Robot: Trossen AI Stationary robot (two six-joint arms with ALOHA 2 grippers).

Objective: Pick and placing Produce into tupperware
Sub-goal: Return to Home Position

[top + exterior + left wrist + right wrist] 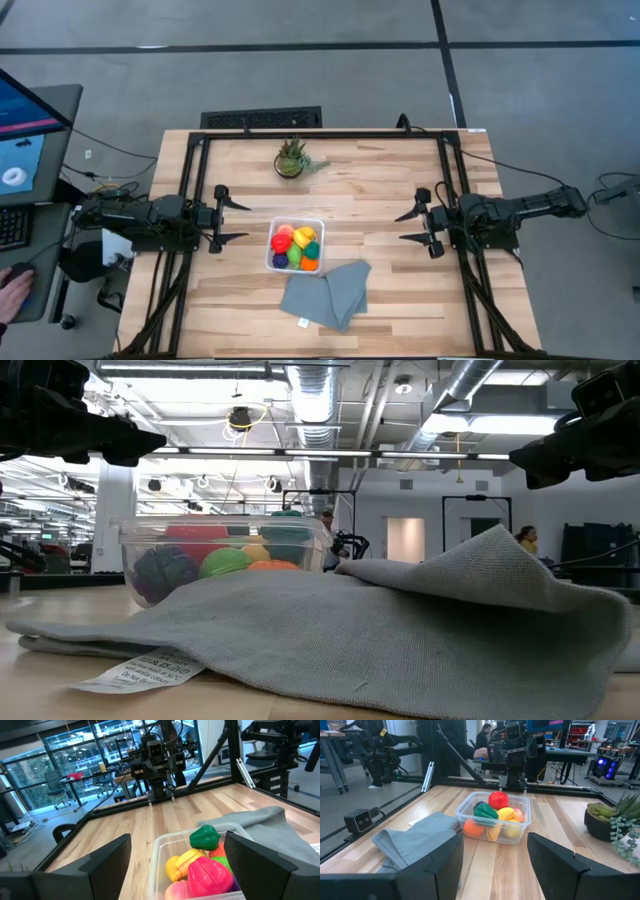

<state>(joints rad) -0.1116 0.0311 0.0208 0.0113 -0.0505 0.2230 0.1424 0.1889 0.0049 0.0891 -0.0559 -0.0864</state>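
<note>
The clear square tupperware (273, 262) stands on the table's middle, toward the near edge. Several pieces of toy produce lie inside it: a red one (498, 800), a dark green one (484, 812), a yellow one (505, 813), an orange one (471, 828), a purple one (165, 573). My left gripper (234, 222) hovers level at the table's left side, open, pointing at the tupperware. My right gripper (409, 226) hovers level at the right side, open, facing it too. Neither touches anything.
A folded grey cloth (327, 293) lies right beside the tupperware on the near side, its white tag (145, 669) on the wood. A spiky potted plant (291, 159) stands toward the far edge. A black frame (320, 133) runs round the table. A person's hand (12, 290) rests left of the table.
</note>
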